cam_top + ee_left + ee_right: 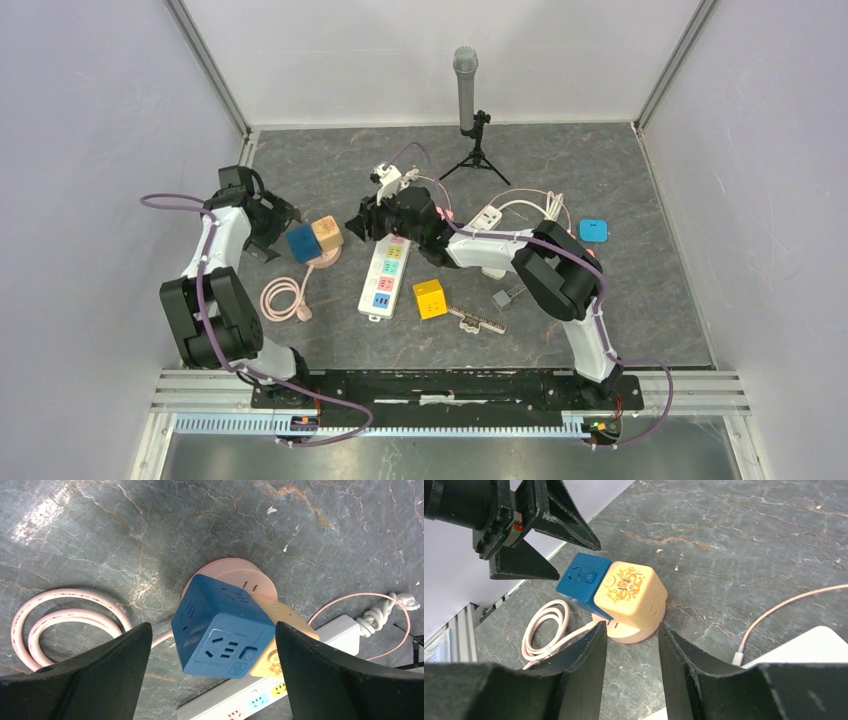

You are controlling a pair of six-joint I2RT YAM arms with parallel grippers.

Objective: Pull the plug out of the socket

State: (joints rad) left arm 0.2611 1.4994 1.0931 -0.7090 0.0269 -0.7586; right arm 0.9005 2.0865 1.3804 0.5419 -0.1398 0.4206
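Note:
A round pink socket base lies on the grey table with a blue cube plug and an orange cube plug standing on it side by side. My left gripper is open just left of the blue cube. In the left wrist view its fingers straddle the blue cube without touching it, with the orange cube behind. My right gripper is open and empty, right of the orange cube. In the right wrist view the orange cube sits just beyond its fingertips.
The base's pink cable is coiled at the left. A white power strip lies right of the base, with a yellow cube, a grey plug and a toothed strip nearby. A microphone on a tripod stands at the back.

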